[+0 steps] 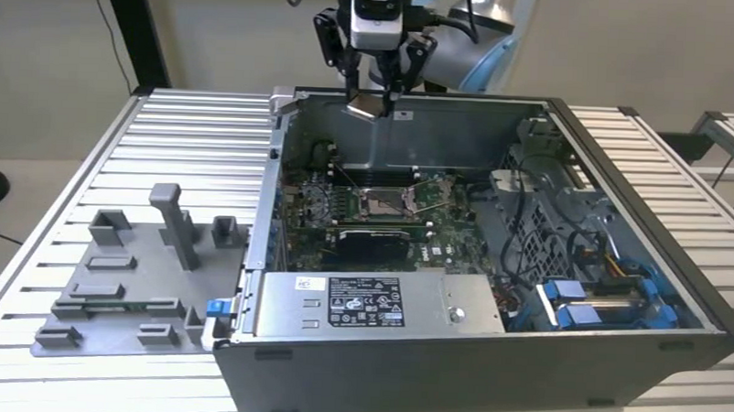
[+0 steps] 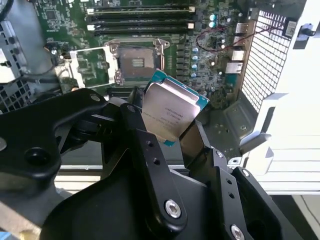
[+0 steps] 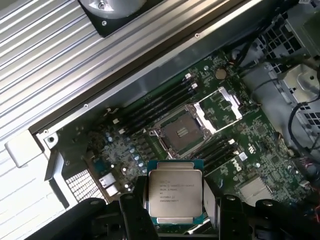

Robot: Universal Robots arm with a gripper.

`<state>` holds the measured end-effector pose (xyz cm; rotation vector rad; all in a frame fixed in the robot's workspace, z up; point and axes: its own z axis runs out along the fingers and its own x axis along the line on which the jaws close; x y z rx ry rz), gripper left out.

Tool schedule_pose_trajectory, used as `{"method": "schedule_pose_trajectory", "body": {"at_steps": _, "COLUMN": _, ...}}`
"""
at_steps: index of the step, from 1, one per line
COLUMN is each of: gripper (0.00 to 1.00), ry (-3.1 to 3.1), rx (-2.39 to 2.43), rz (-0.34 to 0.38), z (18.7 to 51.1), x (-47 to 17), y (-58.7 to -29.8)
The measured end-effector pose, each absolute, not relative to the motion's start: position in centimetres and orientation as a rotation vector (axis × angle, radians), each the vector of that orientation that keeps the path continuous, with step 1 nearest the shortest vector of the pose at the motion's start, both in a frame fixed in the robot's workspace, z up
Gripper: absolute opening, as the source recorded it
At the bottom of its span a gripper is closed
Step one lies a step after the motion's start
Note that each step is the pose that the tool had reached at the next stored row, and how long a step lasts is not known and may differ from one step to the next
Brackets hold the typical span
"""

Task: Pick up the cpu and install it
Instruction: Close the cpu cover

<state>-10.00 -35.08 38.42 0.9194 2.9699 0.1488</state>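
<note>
Our gripper [image 3: 175, 215] is clamped on the cpu [image 3: 175, 194], its 2 fingers [image 3: 131, 220] pinching opposite edges with the metal lid facing the first wrist view. The chip hangs in the air over the open computer case [image 1: 459, 374], well above the bare socket [image 3: 181, 131] on the motherboard [image 3: 260, 150]. We judge it light, stiff and flat, with a slick lid and a fragile underside, so the thin edges are the place to hold it.
</note>
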Motion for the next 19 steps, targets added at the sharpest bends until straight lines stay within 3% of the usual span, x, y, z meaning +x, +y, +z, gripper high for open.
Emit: {"method": "schedule_pose_trajectory", "body": {"at_steps": 19, "gripper": 0.0, "ry": 2.87, "rx": 1.177, "rz": 0.145, "z": 38.42, "x": -10.02, "y": -35.08}}
